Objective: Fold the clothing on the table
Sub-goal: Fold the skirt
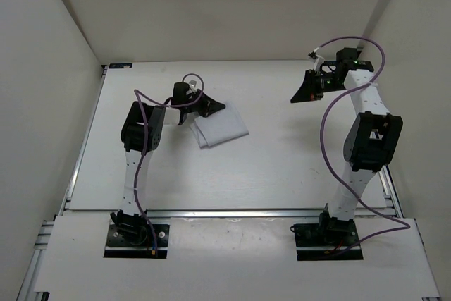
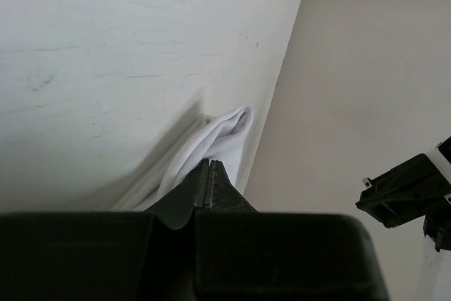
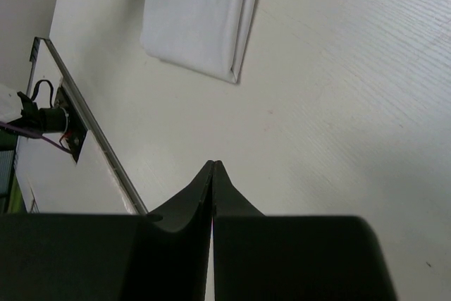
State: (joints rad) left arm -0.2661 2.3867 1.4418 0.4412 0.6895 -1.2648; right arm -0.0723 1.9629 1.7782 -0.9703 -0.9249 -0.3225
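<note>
Top view: the clothing [image 1: 224, 129] lies in a small folded pad on the table [image 1: 282, 167], left of centre. Its long axis seems to run near-left to far-right. My left claw [image 1: 206, 108] is at its far-right corner. My right claw [image 1: 310, 89] hangs well apart, to the right.

Left wrist: jaws pinched shut on a bunched edge of cloth.

Right wrist: jaws closed, empty. The left arm is nearer.

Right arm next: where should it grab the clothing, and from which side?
Probably the near-right corner of the clothing, approached low from the right. It lies flat and thin on the table, so only an edge gives a pinch; the left gripper is shut near the far-right corner, and the shut right gripper must open first.
</note>
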